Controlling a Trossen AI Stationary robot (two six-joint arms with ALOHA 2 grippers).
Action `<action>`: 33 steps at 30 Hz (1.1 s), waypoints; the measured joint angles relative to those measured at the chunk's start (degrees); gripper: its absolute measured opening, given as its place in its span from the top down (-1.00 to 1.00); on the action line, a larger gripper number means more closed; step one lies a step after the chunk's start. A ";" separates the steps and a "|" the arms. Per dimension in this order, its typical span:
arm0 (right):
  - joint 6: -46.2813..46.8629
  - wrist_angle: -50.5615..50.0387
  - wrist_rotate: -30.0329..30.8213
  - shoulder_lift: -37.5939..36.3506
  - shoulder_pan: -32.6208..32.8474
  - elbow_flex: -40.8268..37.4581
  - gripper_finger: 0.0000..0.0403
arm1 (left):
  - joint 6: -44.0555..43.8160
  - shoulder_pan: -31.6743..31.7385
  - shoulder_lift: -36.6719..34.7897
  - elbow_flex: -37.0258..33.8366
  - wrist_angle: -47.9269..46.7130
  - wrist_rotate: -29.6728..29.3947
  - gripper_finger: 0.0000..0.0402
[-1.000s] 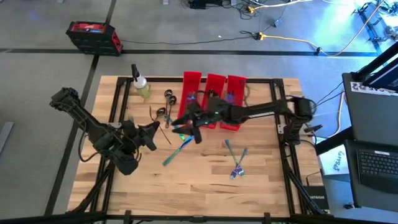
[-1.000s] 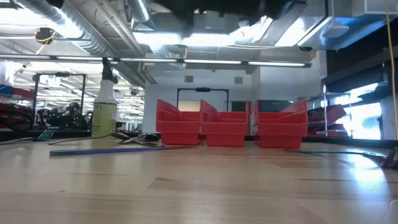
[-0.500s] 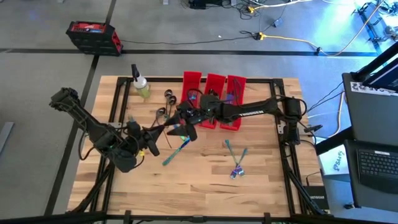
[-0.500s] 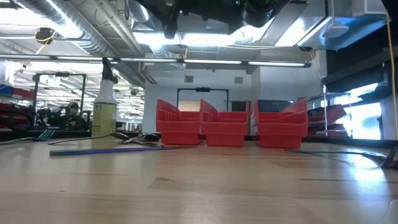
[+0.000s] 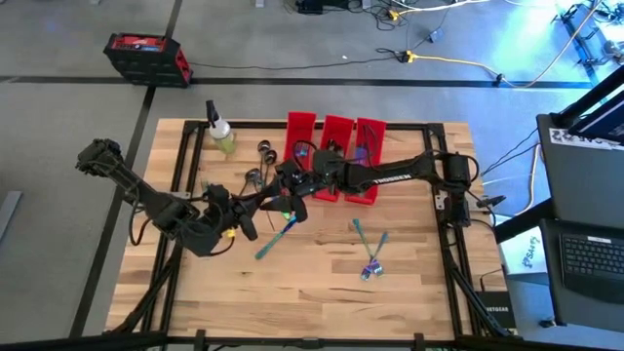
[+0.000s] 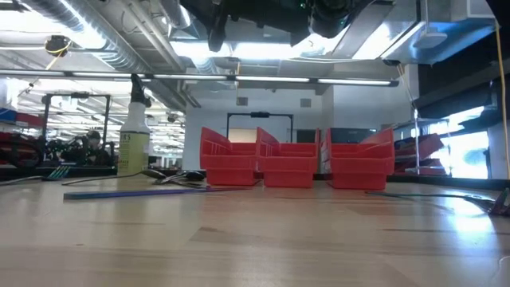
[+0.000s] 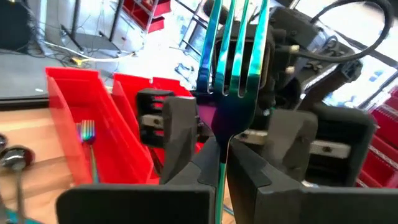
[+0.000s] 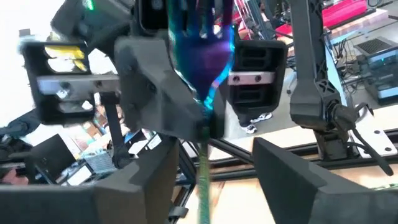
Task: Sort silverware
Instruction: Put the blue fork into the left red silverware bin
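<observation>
Wooden table [image 5: 312, 283] — red bins [image 5: 336, 156], spray bottle [image 5: 220, 132]

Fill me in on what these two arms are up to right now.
The robot is sorting silverware, and the two arms are meeting above the middle of the table. The left gripper is shut on an iridescent fork, tines pointing up, holding it toward the right gripper, whose fingers sit on either side of the handle, apparently a handoff. Three red bins stand at the far side; one already holds a fork. More utensils lie loose on the wood, and a spray bottle stands in the corner.
</observation>
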 joint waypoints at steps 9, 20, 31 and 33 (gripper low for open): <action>-0.60 0.03 -0.92 0.00 -0.57 -0.07 0.43 | 0.62 0.93 -0.02 0.00 -0.07 1.53 1.00; 1.01 0.20 -6.25 0.00 -2.97 -0.07 0.52 | 0.78 1.18 -0.02 0.00 -0.43 1.44 1.00; 1.73 0.15 -9.60 -0.02 -2.86 -0.07 0.93 | 1.67 2.15 -0.02 0.00 -0.45 1.70 1.00; 2.14 0.15 -9.55 -0.02 -2.86 -0.07 0.96 | 1.69 2.40 -0.02 0.00 -0.45 1.70 1.00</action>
